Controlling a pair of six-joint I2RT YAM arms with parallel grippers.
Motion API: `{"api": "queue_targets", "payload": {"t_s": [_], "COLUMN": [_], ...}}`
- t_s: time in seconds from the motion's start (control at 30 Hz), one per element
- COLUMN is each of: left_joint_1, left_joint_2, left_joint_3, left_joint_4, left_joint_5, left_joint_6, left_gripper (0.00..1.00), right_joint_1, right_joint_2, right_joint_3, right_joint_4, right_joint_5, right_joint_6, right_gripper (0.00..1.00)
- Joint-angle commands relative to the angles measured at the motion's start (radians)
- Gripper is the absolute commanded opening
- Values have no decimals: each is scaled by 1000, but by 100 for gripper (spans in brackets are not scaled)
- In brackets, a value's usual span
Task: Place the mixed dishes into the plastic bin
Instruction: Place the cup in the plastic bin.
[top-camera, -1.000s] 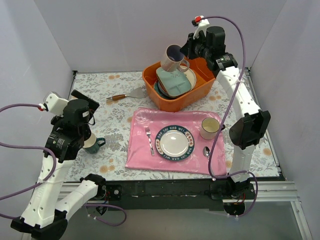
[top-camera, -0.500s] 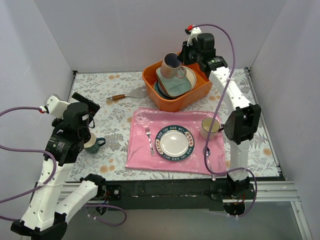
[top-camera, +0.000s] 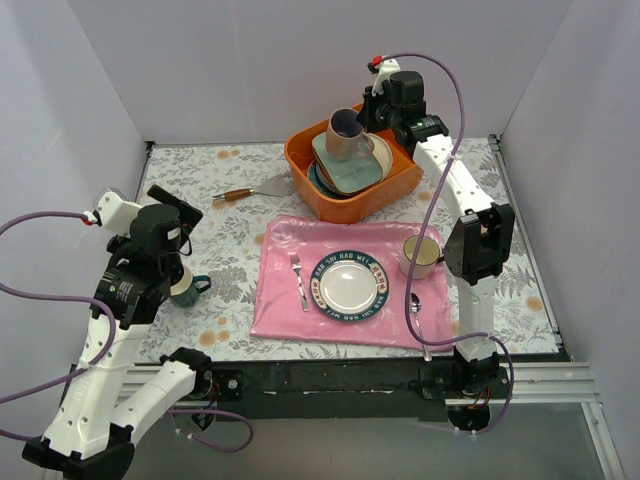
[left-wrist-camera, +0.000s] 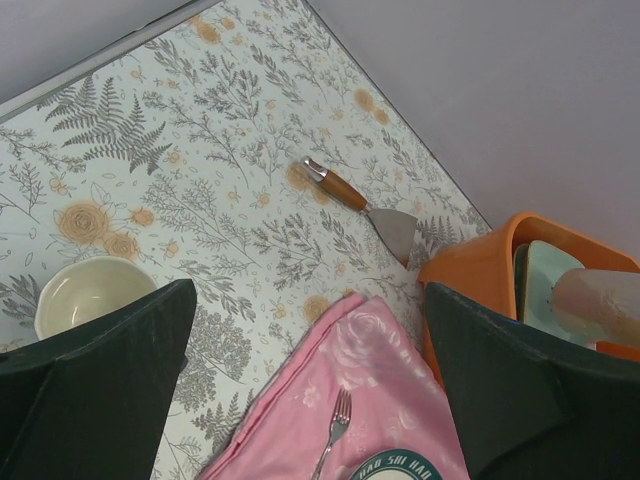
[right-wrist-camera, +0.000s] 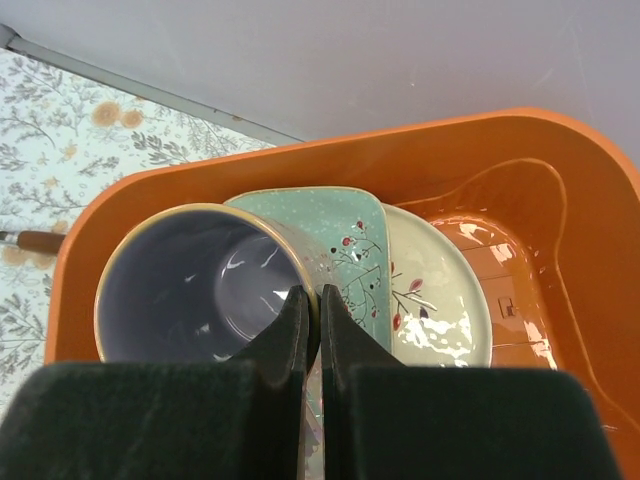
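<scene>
The orange plastic bin (top-camera: 345, 208) stands at the back centre and also shows in the right wrist view (right-wrist-camera: 480, 125). It holds a stack: a pale mint squarish plate (right-wrist-camera: 350, 235) on a white plate with red marks (right-wrist-camera: 440, 290), with a teal plate edge (top-camera: 318, 182) below. My right gripper (right-wrist-camera: 315, 300) is shut on the rim of the lavender-lined mug (right-wrist-camera: 200, 285), holding it tilted just over the stack (top-camera: 345, 133). My left gripper (left-wrist-camera: 308, 300) is open and empty, raised above the dark green mug (top-camera: 188, 288) at the left.
A pink cloth (top-camera: 285, 310) lies in front of the bin with a lettered-rim plate (top-camera: 348, 285), a fork (top-camera: 298, 280), a spoon (top-camera: 414, 300) and a cream mug (top-camera: 420, 255). A wooden-handled spatula (top-camera: 250, 190) lies left of the bin.
My right gripper has brought the lavender-lined mug down and a little left, closer over the plates in the bin. The left arm has barely shifted.
</scene>
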Motion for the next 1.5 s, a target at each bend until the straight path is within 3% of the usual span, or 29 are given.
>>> {"api": "queue_targets", "payload": {"t_s": [0.0, 0.27, 0.47, 0.77, 1.1, 1.47], "left_joint_1": [5, 7, 5, 5, 5, 7], "left_joint_2": [5, 16, 30, 47, 42, -50], "left_joint_3": [-9, -9, -4, 8, -1, -91], "left_joint_4": [18, 25, 33, 38, 38, 189], "left_joint_5": [-6, -5, -5, -2, 26, 294], "left_joint_6": [7, 5, 7, 12, 8, 122], "left_gripper": [98, 98, 98, 98, 98, 98], "right_joint_1": [10, 21, 24, 30, 30, 21], "right_joint_2": [4, 41, 67, 93, 69, -21], "right_joint_3": [83, 104, 112, 136, 156, 165], "right_joint_4": [171, 198, 213, 228, 231, 169], "right_joint_5": [24, 55, 66, 81, 67, -66], "right_joint_6": [-9, -27, -38, -52, -57, -106], "right_gripper": [1, 2, 9, 29, 34, 47]}}
